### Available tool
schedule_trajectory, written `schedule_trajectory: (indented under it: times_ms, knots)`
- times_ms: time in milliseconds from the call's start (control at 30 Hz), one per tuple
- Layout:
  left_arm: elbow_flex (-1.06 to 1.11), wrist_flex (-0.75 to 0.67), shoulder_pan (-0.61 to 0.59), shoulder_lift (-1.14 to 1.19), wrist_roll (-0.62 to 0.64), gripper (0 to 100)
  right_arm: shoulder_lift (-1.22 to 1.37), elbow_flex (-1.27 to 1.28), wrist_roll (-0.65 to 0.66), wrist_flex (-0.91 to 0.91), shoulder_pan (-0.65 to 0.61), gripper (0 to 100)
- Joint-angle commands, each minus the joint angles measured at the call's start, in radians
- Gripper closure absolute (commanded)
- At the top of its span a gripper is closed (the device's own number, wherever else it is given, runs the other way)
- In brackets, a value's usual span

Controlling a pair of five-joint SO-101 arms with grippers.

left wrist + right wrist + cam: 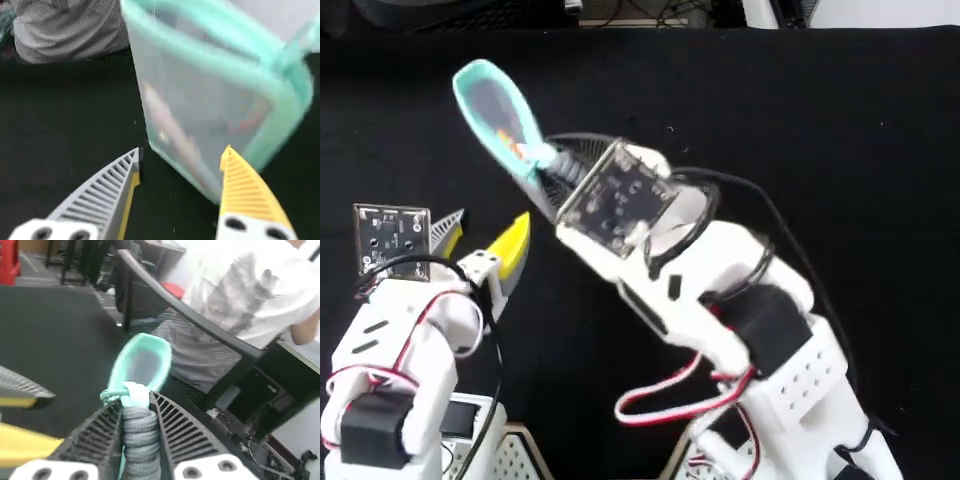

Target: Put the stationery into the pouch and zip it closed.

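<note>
Gripping the pouch (500, 115) by one end, the right claw (552, 165) holds it in the air above the black counter (800, 130). In the high view the pouch's far end is tilted up and away from both arms. The pouch is a translucent case with a mint-green rim, and orange and pale shapes, the stationery (507, 137), show through its wall. Whether the zip is closed cannot be told.

In the right wrist view, the right claw (136, 400) has its black ribbed fingers (185, 435) pressed in on a grey ribbed roll (140, 435) lying between them. A mint-green loop (117, 392) at the end of the pouch (142, 360) sits right at the fingertips. Whether the roll belongs to the pouch cannot be told.

The left claw (490, 222) sits lower, beside the pouch and nearer the front of the counter. Its jaws are spread wide and hold nothing.

In the left wrist view, the left claw (182, 150) gapes just short of the pouch (210, 100), which hangs before it with the stationery (165, 120) blurred inside. The yellow finger (245, 195) overlaps the pouch's lower corner, though contact cannot be judged. The grey finger (107, 190) stands clear of the pouch, over the bare counter (65, 140).
</note>
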Motion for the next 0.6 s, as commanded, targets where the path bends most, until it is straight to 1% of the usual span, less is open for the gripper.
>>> schedule_trajectory:
  times_ms: [0,100,167,300,467,567]
  knots:
    - [-0.096,0.057,0.058,0.008,-0.006,74,0.018,-0.010,-0.003,-0.048,0.037,98.6]
    - [-0.096,0.068,0.117,0.008,-0.008,74,0.038,-0.010,-0.003,-0.051,0.037,98.6]
    - [-0.096,0.066,0.134,0.008,-0.009,74,0.048,-0.007,-0.003,-0.052,0.037,98.6]
    - [-0.088,0.052,0.133,0.009,-0.009,74,0.062,0.004,0.005,-0.055,0.035,98.6]
    - [-0.018,-0.003,0.131,0.008,-0.011,74,0.061,0.004,0.005,-0.055,0.035,98.6]
    - [-0.024,0.000,0.133,0.008,-0.005,74,0.064,0.004,0.006,-0.054,0.035,98.6]
